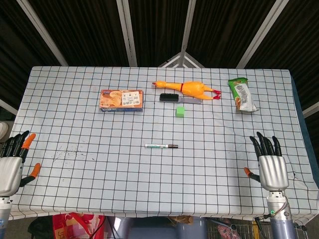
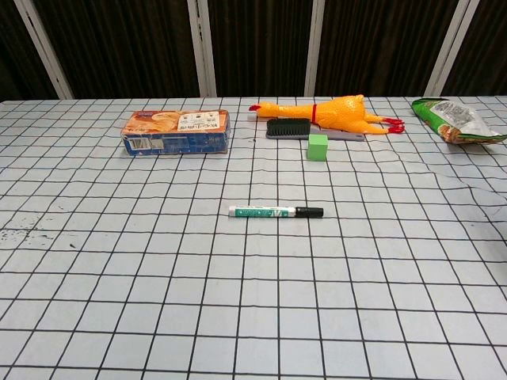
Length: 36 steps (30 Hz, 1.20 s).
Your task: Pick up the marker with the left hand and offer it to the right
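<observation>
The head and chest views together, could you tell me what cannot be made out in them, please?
- Left hand: head view, cut off by the left edge; absent from the chest view.
- Right hand: seen only from its back in the head view; palm hidden, and absent from the chest view.
- Marker label: too small to read in either view.
- Snack bag: chest view, its right end clipped by the frame edge.
- Brush: chest view, part of its handle is hidden by the green cube.
</observation>
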{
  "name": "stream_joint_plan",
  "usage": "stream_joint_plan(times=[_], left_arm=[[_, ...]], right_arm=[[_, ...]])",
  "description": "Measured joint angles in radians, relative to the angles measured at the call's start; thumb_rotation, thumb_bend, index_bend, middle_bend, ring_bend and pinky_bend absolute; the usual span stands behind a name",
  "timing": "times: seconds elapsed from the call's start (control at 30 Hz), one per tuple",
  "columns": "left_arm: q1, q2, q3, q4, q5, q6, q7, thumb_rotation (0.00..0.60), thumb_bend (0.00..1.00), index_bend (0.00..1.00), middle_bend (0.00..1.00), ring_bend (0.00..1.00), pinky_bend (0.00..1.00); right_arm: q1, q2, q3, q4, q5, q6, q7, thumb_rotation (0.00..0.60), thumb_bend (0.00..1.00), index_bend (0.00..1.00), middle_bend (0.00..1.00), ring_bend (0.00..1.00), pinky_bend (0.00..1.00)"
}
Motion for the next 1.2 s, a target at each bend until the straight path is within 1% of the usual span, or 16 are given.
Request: stream_joint_plan(times=[0.37, 0.53, 0.87, 1.03, 1.2], left_arm=[[0.009, -0.012, 0.004, 0.057, -0.011, -0.002, -0.054, 0.6, 0.52, 0.01, 0.0, 0.0, 0.0], [0.007, -0.009, -0.002, 0.058, -0.003, 0.001, -0.068, 0.6, 0.52, 0.02, 0.0, 0.0, 0.0], [0.002, -0.033, -0.004, 0.078, -0.004, -0.003, -0.049, 0.6, 0.51, 0.05, 0.0, 0.0, 0.0], [-0.025, -0.05, -0.022, 0.073, -0.015, -0.029, -0.029, 0.6, 0.51, 0.06, 0.0, 0.0, 0.0], [-0.074, -0.074, -0.048, 0.048, -0.042, -0.081, 0.053, 0.6, 0.49, 0.06, 0.0, 0.0, 0.0]], right_arm=[[0.009, -0.026, 0.009, -0.006, 0.025, -0.016, -0.036, 0.6, 0.12, 0.14, 0.08, 0.12, 0.04], [0.007, -0.026, 0.012, -0.013, 0.037, -0.015, -0.04, 0.6, 0.12, 0.14, 0.08, 0.12, 0.04], [0.008, -0.019, 0.013, -0.008, 0.046, -0.028, -0.029, 0.6, 0.12, 0.14, 0.08, 0.12, 0.04], [0.008, -0.018, 0.013, -0.002, 0.043, -0.03, -0.019, 0.6, 0.12, 0.14, 0.08, 0.12, 0.04], [0.008, -0.026, 0.011, 0.004, 0.052, -0.036, -0.014, 0.6, 0.12, 0.14, 0.08, 0.11, 0.04]])
